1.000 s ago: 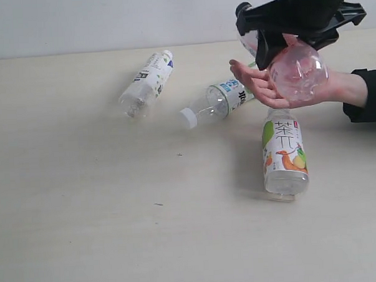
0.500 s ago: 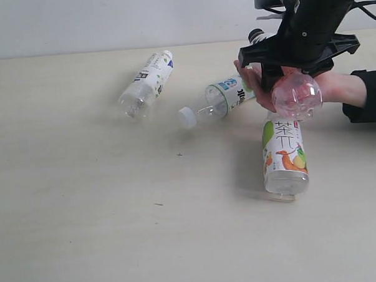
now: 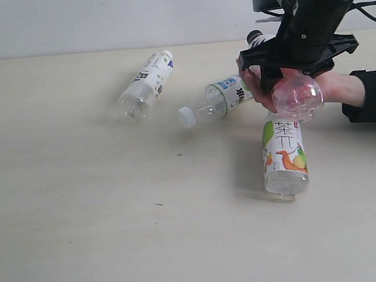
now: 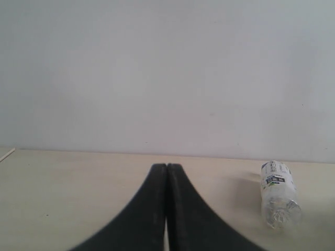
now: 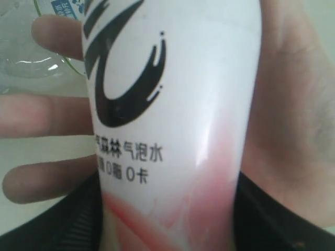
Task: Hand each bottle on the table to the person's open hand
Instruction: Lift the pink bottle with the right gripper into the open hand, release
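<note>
My right gripper is shut on the pink-labelled bottle, its black fingers pressed to both sides. The bottle's black cap points away, and its body lies against the palm of the person's open hand. Three white-labelled bottles lie on the table: a dark-print one at far left, a blue-and-green one just left of the hand, and an orange-and-green one below it. My left gripper is shut and empty, out of the exterior view.
The person's black sleeve enters from the right edge. A pale wall runs behind the table. The blue-and-green bottle's white cap points toward the table's middle, and its body touches the hand's fingertips.
My right gripper has come down and slightly back with the pink bottle, bringing it onto the person's palm. The other bottles and the left gripper stay put.
</note>
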Robot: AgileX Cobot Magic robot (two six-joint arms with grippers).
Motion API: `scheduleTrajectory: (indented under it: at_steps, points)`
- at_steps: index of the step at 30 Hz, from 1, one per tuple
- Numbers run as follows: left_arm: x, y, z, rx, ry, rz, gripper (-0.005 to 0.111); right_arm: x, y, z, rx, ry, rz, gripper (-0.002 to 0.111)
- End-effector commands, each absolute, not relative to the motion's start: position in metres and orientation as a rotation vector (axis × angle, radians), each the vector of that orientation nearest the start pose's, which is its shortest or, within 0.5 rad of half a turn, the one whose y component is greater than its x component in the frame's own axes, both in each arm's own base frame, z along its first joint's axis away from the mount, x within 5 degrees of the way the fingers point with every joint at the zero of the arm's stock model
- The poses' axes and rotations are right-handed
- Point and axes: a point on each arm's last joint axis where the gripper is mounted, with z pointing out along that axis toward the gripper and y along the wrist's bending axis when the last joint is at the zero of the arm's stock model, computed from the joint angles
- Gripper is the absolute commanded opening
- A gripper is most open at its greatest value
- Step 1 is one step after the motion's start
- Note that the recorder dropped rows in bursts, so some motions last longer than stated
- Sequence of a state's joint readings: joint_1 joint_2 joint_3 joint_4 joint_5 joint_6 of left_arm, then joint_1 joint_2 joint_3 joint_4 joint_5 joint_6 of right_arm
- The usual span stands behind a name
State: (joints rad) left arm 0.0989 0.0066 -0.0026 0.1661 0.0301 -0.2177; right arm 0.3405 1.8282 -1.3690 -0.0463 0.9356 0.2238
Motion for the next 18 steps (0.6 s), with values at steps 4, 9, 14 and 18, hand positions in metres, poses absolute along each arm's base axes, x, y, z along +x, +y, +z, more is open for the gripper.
scheduleTrajectory:
  at_steps: [4,9,14,18]
  points:
    - [0.056,0.006,0.211,-0.109,1.506,0.039,0.000,0.355,0.119,0.226,-0.274,2.862,0.019,0.091]
    - [0.056,0.006,0.211,-0.109,1.506,0.039,0.000,0.355,0.119,0.226,-0.301,2.855,0.016,0.100]
    - [0.056,0.006,0.211,-0.109,1.506,0.039,0.000,0.357,0.118,0.246,-0.307,2.843,-0.011,0.100]
    - [0.056,0.006,0.211,-0.109,1.506,0.039,0.000,0.353,0.116,0.283,-0.291,2.794,0.003,0.100]
